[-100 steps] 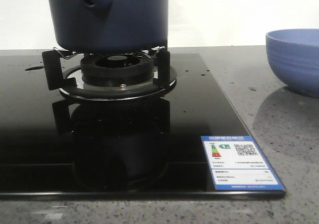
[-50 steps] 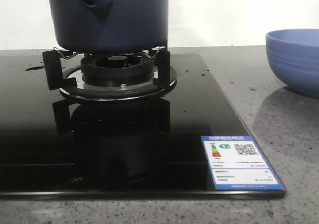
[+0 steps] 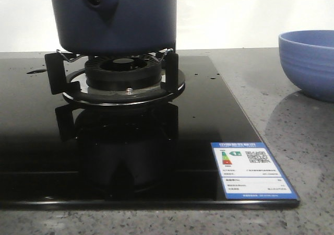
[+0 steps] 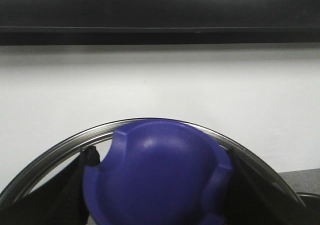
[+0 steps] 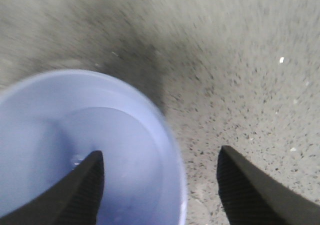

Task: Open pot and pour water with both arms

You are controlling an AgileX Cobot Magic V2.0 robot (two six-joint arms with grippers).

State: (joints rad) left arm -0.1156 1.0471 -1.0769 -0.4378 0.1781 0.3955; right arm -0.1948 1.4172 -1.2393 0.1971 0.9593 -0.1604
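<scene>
Black glass hob carries the pot over its burner.

I see one label stuck on the glass hob's front right corner: blue border, coloured energy arrows, a QR code. I can't read its small print.

Neither arm visible from the front. Right gripper spread wide, its two dark ribbed fingers well apart, one over the inside of the light blue bowl and the other over the speckled countertop, closed on nothing. Left gripper hard to read: only dark shapes either side of a blue knob inside a metal-rimmed lid, contact not clear.
</scene>
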